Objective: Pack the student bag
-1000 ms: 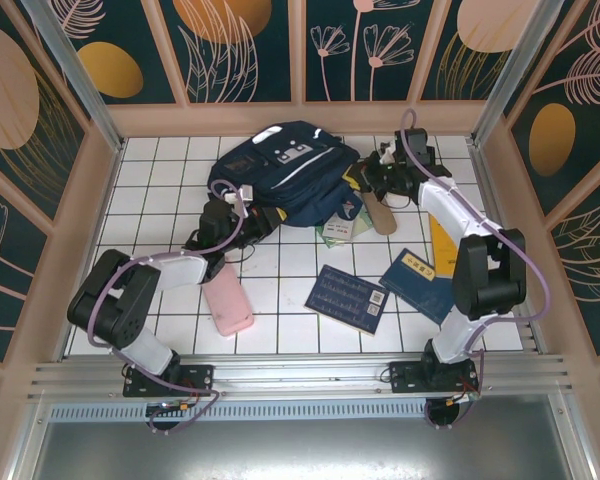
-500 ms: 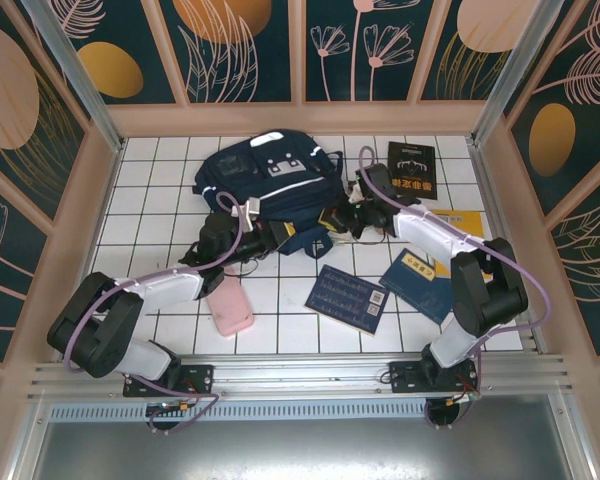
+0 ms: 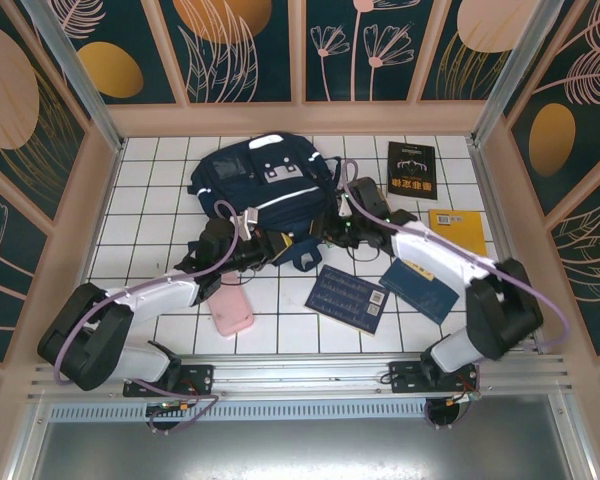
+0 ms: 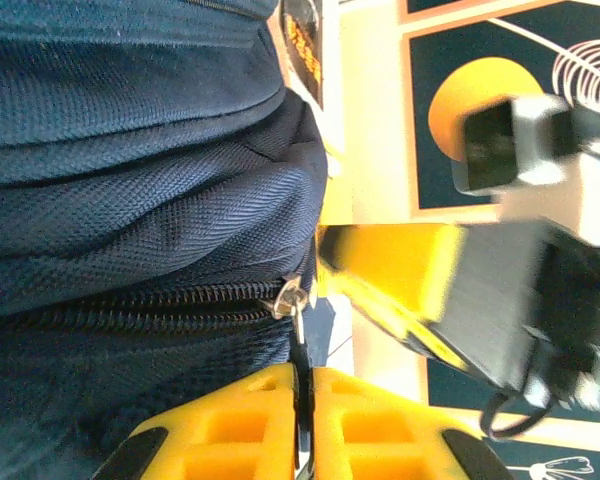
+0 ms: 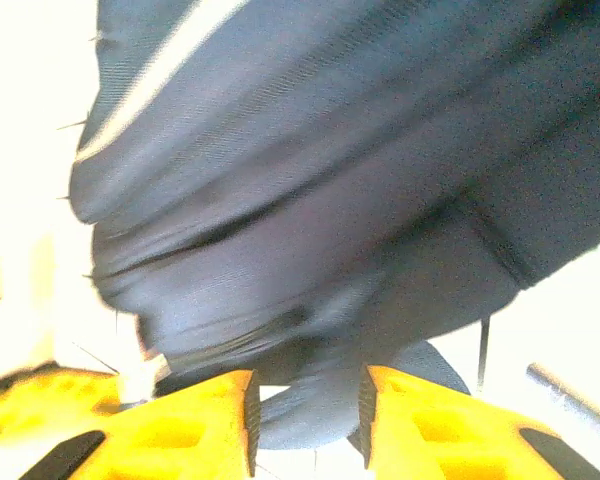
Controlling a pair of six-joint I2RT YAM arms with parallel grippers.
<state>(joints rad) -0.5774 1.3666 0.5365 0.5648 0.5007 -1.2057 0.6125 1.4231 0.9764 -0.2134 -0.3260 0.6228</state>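
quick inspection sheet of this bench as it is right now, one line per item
surface: white tiled table, tiles look intact
job's things: student bag lying at back centre
clutter: pink pouch, blue book, second blue book, black book, yellow book, all outside the bag
grippers: left gripper nearly shut on zipper pull; right gripper jaws apart, bag fabric beyond them
cables: lilac cables along both arms, no snag seen
surroundings: floral wall panels, metal rail at near edge

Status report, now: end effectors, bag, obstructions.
Left end effector nearly shut on zipper pull. Right end effector open, fabric beyond its jaws. Student bag lying on table, blue book close by.
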